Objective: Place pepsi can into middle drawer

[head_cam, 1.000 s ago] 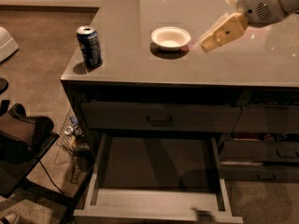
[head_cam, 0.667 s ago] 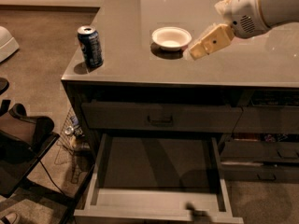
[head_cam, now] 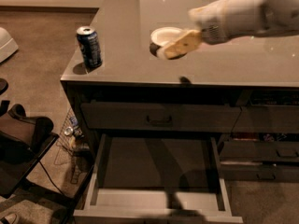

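The pepsi can (head_cam: 89, 46), dark blue with a silver top, stands upright near the left front corner of the grey counter (head_cam: 233, 64). The middle drawer (head_cam: 156, 171) is pulled out below the counter, and its dark flat inside holds nothing. My gripper (head_cam: 175, 47) reaches in from the right above the counter, in front of the white bowl (head_cam: 164, 34), well to the right of the can. It holds nothing that I can see.
A closed drawer front with a black bar handle (head_cam: 159, 121) sits above the open drawer. Narrower drawers (head_cam: 268, 148) are at the right. A dark chair (head_cam: 21, 148) and a wire basket with clutter (head_cam: 70, 139) stand on the carpet at the left.
My arm has swung left across the counter, from right of the bowl to over it. The can and the drawer have not moved.
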`<move>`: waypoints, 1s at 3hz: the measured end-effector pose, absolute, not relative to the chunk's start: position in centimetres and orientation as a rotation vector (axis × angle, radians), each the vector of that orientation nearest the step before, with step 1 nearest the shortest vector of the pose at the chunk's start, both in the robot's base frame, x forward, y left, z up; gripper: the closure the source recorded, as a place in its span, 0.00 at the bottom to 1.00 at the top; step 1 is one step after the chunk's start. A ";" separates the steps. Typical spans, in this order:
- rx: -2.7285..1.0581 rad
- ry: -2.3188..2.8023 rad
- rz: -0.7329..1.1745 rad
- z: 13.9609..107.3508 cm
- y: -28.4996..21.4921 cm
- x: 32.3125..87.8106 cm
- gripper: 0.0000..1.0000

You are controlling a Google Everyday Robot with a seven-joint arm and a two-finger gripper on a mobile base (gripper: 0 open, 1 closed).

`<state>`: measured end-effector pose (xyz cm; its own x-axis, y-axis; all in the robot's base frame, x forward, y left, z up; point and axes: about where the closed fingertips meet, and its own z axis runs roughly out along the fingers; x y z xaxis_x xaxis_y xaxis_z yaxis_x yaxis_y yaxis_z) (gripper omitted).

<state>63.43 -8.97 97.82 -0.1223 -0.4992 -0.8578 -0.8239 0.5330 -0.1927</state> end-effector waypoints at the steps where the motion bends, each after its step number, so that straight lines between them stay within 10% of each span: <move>1: -1.062 1.681 0.517 96.5 -4.9 67.5 0.00; 3: -1.006 1.514 0.715 95.9 2.2 70.3 0.00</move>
